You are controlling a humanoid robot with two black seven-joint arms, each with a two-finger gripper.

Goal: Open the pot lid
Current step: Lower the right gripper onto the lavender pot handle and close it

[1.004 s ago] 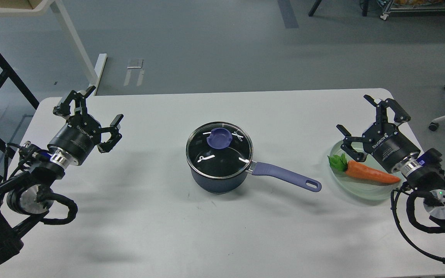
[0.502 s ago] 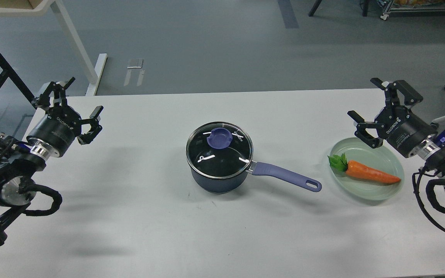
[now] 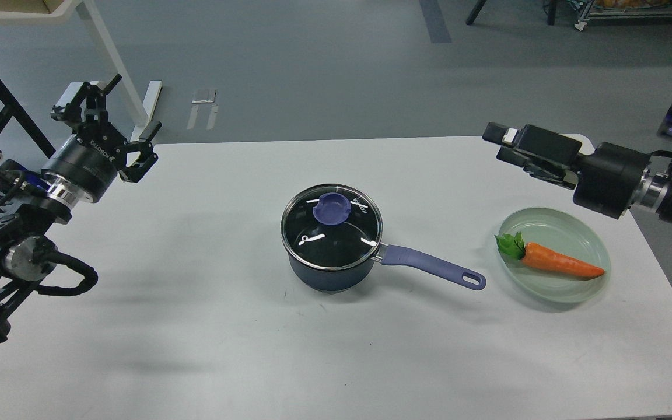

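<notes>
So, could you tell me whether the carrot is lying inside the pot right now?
No, the carrot lies on the pale green plate to the right of the pot, whose glass lid is on.

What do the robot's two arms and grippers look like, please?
Both arms are black with silver metal rings at the wrist. The left gripper has a round black body with white lettering, two linked black fingers and looping black cables. The right gripper appears boxy and black.
</notes>
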